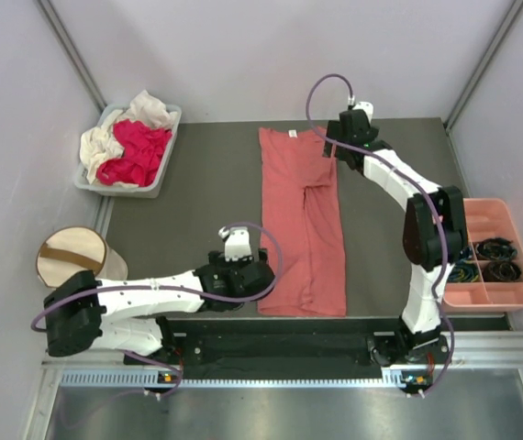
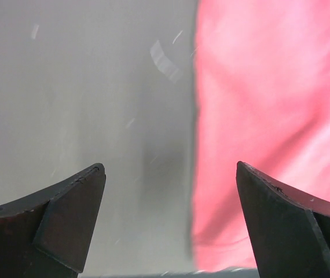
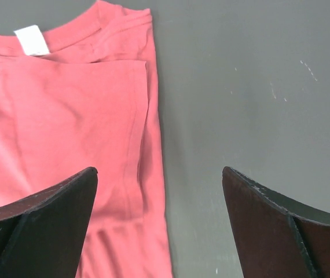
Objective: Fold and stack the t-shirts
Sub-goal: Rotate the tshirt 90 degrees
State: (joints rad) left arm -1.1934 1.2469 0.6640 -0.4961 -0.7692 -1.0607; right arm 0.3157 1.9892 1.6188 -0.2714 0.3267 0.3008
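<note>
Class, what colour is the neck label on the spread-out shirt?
White label, clearest in the right wrist view.

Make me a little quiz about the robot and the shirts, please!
1. True or false: the salmon-pink shirt lies flat on the table.
2. Pick one: where are the magenta-red shirt and the cream-white shirt?
A) piled in the grey bin
B) on top of the salmon-pink shirt
C) spread out on the table
3. Fill in the gap: the left jaws and the right jaws are both ___ and hold nothing.

Key: 1 true; 2 A; 3 open.
</note>
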